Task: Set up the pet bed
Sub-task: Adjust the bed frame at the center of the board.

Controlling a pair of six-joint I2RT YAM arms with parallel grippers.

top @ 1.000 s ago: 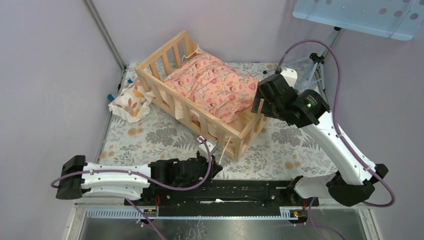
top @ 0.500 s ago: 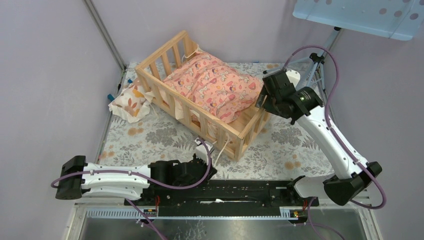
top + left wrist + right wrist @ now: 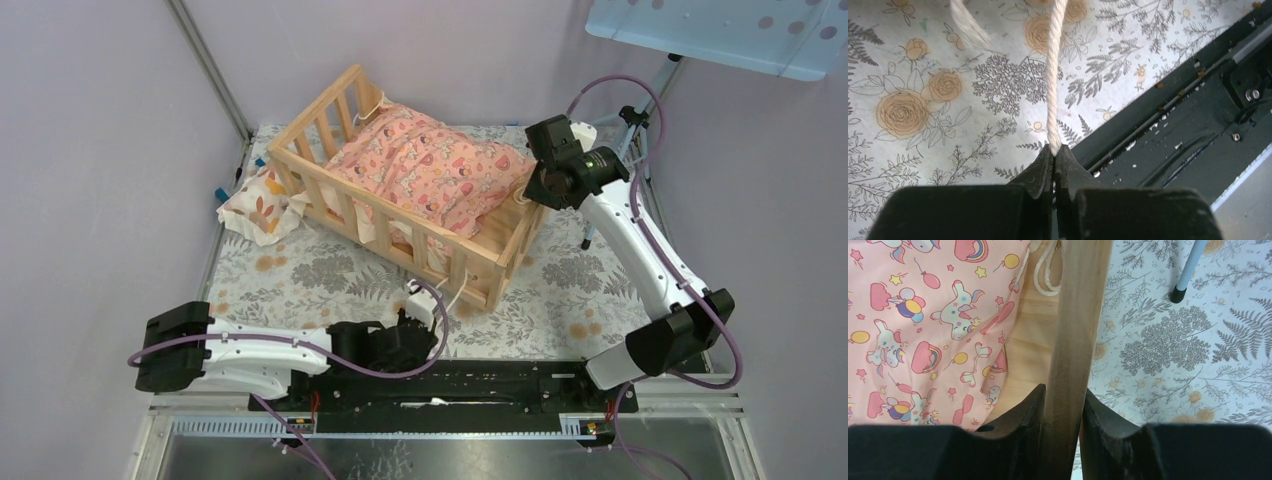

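Observation:
The pet bed point(image 3: 400, 225) is a light wooden frame with slatted rails, standing slantwise on the floral table cover. A pink patterned cushion point(image 3: 435, 170) lies in it. My right gripper point(image 3: 532, 190) is at the bed's right end. In the right wrist view it point(image 3: 1063, 395) is shut on the end rail point(image 3: 1078, 330), one finger on each side, with the cushion point(image 3: 923, 325) to the left. My left gripper point(image 3: 430, 320) is low by the bed's near corner. In the left wrist view it point(image 3: 1054, 150) is shut on a cream rope point(image 3: 1053, 90) that runs up taut.
A small cream pillow with orange leaves point(image 3: 258, 203) lies on the table left of the bed. A blue-grey stand leg point(image 3: 1188, 270) rests on the cover right of the bed. The black base rail point(image 3: 480, 385) runs along the near edge. Walls close in left and back.
My right gripper moved onto the bed's end rail and closed on it. The bed shifted and turned slightly. The left arm lowered its gripper a little, still holding the rope.

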